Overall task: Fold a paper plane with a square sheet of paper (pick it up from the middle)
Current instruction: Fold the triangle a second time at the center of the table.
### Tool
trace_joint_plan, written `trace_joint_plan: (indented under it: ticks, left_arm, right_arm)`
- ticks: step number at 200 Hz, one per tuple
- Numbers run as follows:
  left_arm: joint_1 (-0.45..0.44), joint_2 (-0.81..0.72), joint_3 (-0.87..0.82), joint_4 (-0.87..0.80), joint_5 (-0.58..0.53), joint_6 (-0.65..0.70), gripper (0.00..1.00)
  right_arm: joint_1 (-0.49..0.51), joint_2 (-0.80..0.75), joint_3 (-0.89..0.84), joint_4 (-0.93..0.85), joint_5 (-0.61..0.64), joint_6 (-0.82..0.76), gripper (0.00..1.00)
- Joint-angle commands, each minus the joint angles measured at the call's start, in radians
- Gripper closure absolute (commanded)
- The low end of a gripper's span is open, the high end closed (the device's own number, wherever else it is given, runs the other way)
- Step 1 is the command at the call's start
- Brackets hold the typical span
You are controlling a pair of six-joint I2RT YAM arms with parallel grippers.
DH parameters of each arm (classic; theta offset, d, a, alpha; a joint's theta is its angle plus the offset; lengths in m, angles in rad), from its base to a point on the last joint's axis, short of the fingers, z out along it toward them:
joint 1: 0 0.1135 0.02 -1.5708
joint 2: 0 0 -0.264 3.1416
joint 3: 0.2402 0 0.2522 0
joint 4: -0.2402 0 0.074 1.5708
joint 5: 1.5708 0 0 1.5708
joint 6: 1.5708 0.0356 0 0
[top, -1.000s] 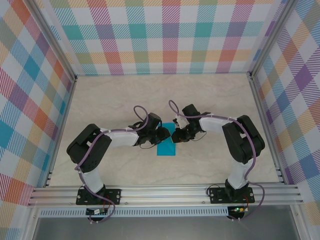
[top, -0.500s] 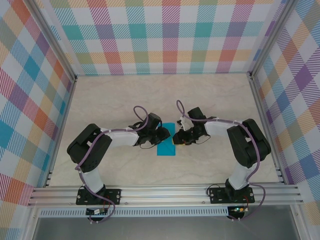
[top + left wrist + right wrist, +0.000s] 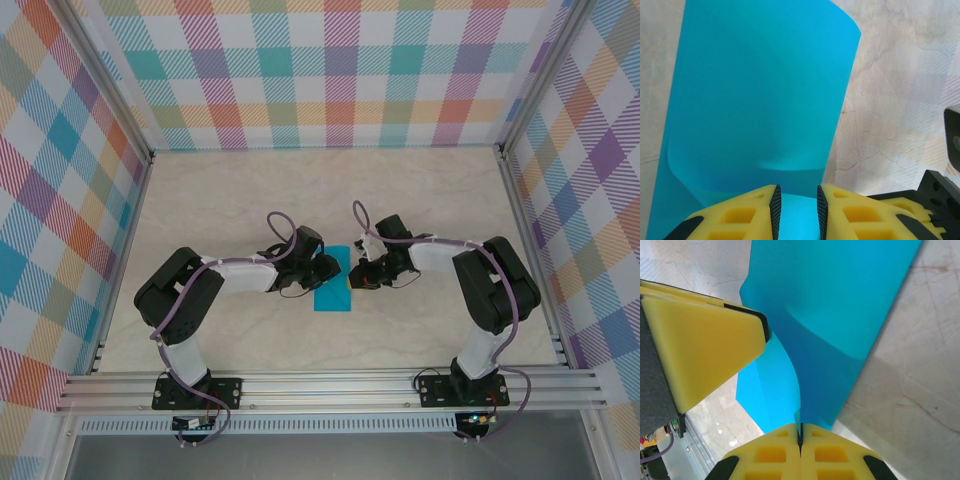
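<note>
Pinching edge of paper sheet [image 3: 840, 315], R claw [image 3: 800, 432] clenched on it, L claw [image 3: 796, 200] released over it

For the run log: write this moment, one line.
square sheet of paper: curled; right gripper: shut on its edge; left gripper: open over it

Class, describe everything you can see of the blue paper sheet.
The square sheet of paper is thin, smooth, teal-blue. It lies on the marbled table, partly curled upward in a soft bend. The right end effector is shut on its lifted edge; the left end effector sits over it, jaws apart.
</note>
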Motion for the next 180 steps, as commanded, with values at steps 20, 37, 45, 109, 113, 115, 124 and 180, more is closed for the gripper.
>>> trace_joint_plan:
  ticks: [20,37,45,109,113,115,124,180]
  left_arm:
    - [-0.025,-0.029,-0.006,0.031,0.017,0.008,0.70]
    - [-0.030,-0.038,-0.006,0.031,0.018,0.014,0.69]
    - [-0.031,-0.041,-0.006,0.028,0.016,0.015,0.69]
    - [-0.042,-0.079,-0.033,0.016,-0.008,0.024,0.68]
    - [-0.042,-0.081,-0.035,0.016,-0.011,0.023,0.68]
    - [-0.042,-0.082,-0.037,0.016,-0.012,0.023,0.68]
    - [-0.041,-0.088,-0.042,0.016,-0.018,0.025,0.68]
    - [-0.042,-0.086,-0.044,0.028,-0.013,0.025,0.69]
  right_arm:
    - [-0.004,0.039,0.057,-0.042,-0.038,-0.073,0.97]
    - [-0.004,0.045,0.071,-0.059,-0.028,-0.085,0.96]
    - [-0.004,0.049,0.077,-0.061,-0.028,-0.088,0.96]
    - [-0.003,0.078,0.094,-0.080,-0.031,-0.105,0.94]
    - [-0.004,0.079,0.094,-0.080,-0.034,-0.106,0.94]
    - [-0.004,0.079,0.095,-0.079,-0.037,-0.106,0.94]
    - [-0.003,0.079,0.097,-0.079,-0.038,-0.106,0.94]
    - [-0.004,0.092,0.105,-0.088,-0.028,-0.109,0.94]
